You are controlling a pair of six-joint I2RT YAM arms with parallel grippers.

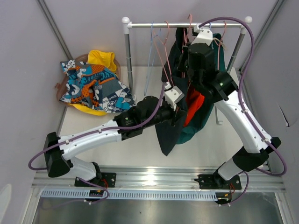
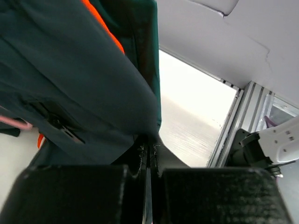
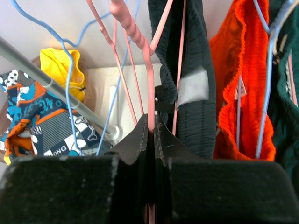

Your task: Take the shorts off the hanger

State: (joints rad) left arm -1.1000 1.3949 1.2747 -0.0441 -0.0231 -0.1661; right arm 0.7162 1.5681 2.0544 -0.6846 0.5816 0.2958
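Three shorts hang on the rack: dark navy shorts [image 1: 174, 70], orange-red shorts [image 1: 195, 106] and teal green shorts [image 1: 202, 122]. My left gripper [image 1: 180, 111] is shut on the lower part of the dark navy shorts [image 2: 70, 93]; in the left wrist view its jaws [image 2: 149, 147] pinch the dark cloth. My right gripper [image 1: 192, 30] is up at the rail, shut on a pink hanger [image 3: 150, 79] that carries the dark navy shorts [image 3: 189, 60]. The orange-red shorts [image 3: 238, 84] and teal shorts [image 3: 286, 93] hang to its right. Yellow shorts [image 1: 102, 59] and patterned shorts [image 1: 91, 86] lie in a basket.
The basket [image 1: 60, 88] stands at the left of the rack. The rack's rail [image 1: 159, 24] holds empty blue hangers [image 1: 152, 51] and pink hangers [image 1: 161, 56]. Its grey posts [image 1: 127, 51] stand on the table, with grey walls close on both sides.
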